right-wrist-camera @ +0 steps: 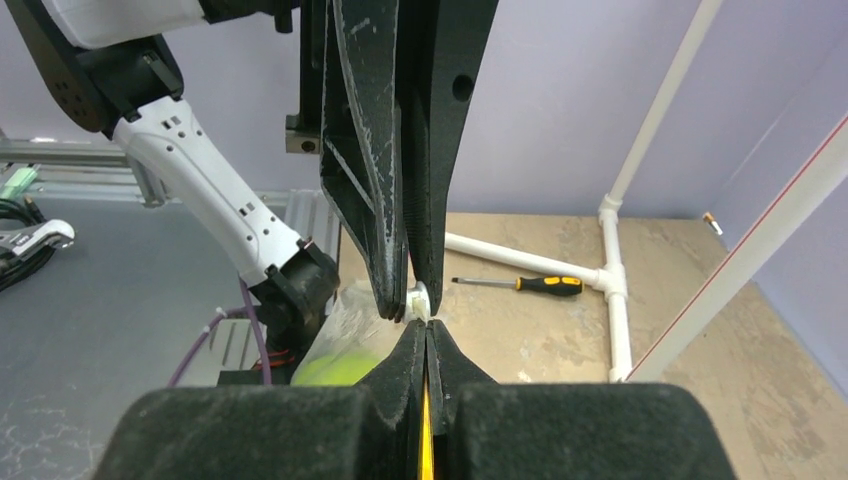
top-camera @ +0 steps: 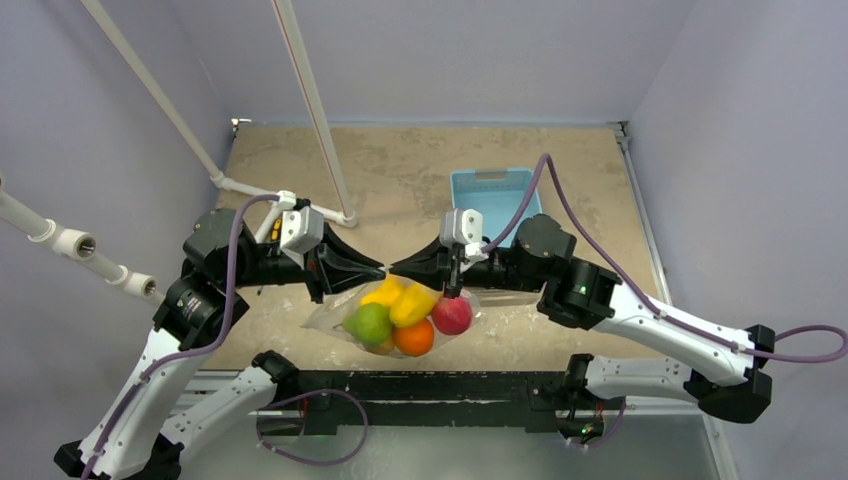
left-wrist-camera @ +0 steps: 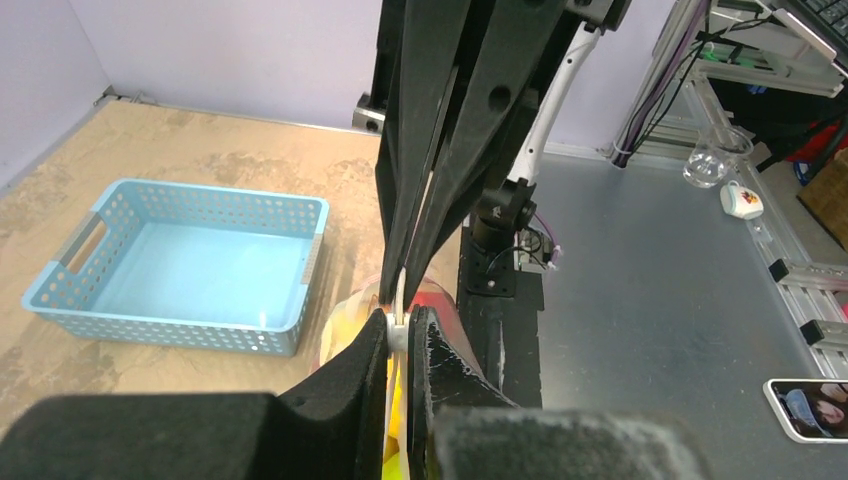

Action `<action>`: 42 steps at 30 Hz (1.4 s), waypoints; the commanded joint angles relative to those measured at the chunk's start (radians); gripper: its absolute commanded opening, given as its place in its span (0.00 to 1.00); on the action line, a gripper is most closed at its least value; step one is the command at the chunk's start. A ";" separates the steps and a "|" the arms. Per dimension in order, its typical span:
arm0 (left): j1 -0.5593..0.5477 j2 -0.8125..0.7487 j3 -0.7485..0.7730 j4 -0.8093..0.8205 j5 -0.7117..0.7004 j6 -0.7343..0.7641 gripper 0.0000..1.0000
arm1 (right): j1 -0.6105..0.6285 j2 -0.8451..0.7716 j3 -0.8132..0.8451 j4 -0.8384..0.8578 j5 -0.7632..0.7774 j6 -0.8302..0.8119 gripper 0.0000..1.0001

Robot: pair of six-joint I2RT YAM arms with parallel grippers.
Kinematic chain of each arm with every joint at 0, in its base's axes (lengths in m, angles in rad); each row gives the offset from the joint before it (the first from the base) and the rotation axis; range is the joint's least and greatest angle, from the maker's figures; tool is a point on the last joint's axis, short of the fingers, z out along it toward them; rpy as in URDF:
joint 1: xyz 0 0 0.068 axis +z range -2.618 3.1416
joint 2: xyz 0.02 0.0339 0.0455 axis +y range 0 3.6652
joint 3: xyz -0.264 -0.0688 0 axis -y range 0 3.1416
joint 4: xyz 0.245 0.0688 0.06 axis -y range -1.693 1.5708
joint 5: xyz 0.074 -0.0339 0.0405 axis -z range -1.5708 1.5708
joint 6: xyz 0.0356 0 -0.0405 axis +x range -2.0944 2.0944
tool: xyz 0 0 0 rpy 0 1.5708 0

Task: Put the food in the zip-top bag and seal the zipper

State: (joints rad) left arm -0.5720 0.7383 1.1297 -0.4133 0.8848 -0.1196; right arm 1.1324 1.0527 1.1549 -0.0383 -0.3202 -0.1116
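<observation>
The zip-top bag (top-camera: 400, 315) hangs between my two grippers above the table's near edge. The food is inside it: a green fruit (top-camera: 368, 323), two yellow ones (top-camera: 410, 303), an orange one (top-camera: 414, 338) and a red one (top-camera: 452, 315). My left gripper (top-camera: 379, 268) is shut on the small white slider (left-wrist-camera: 397, 331) of the zipper (left-wrist-camera: 400, 290). My right gripper (top-camera: 396, 268) is shut on the bag's mouth edge, tip to tip with the left. In the right wrist view the right gripper (right-wrist-camera: 425, 335) sits just below the slider (right-wrist-camera: 418, 300), with the bag (right-wrist-camera: 350, 330) to its left.
A light-blue plastic basket (top-camera: 495, 195) stands empty behind the right arm, also in the left wrist view (left-wrist-camera: 180, 270). White pipes (top-camera: 320, 110) rise at the back left. A yellow-handled screwdriver (right-wrist-camera: 520, 285) lies by the pipe foot (right-wrist-camera: 612, 290).
</observation>
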 commanded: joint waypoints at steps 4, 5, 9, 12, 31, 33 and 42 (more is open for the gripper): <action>-0.002 -0.012 -0.016 -0.078 -0.007 0.020 0.00 | -0.003 -0.052 0.027 0.124 0.049 0.000 0.00; -0.002 -0.013 -0.015 -0.079 -0.007 0.021 0.00 | -0.003 -0.051 0.024 0.122 0.050 0.000 0.00; -0.003 -0.014 -0.013 -0.082 -0.009 0.020 0.00 | -0.003 -0.050 0.016 0.117 0.038 -0.001 0.00; -0.002 -0.016 -0.010 -0.083 -0.012 0.020 0.00 | -0.004 -0.040 0.019 0.083 0.005 -0.003 0.00; -0.003 -0.004 -0.008 -0.096 0.005 0.026 0.00 | -0.004 0.010 -0.061 -0.004 -0.193 -0.069 0.51; -0.003 -0.004 -0.007 -0.091 0.009 0.022 0.00 | -0.004 0.022 -0.073 0.019 -0.187 -0.067 0.52; -0.003 -0.009 0.001 -0.093 0.011 0.018 0.00 | -0.004 0.070 -0.106 0.143 -0.182 -0.033 0.57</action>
State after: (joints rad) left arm -0.5720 0.7372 1.1137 -0.5705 0.8783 -0.0940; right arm 1.1313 1.1198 1.0542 -0.0097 -0.4896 -0.1608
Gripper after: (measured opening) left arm 0.056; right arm 0.569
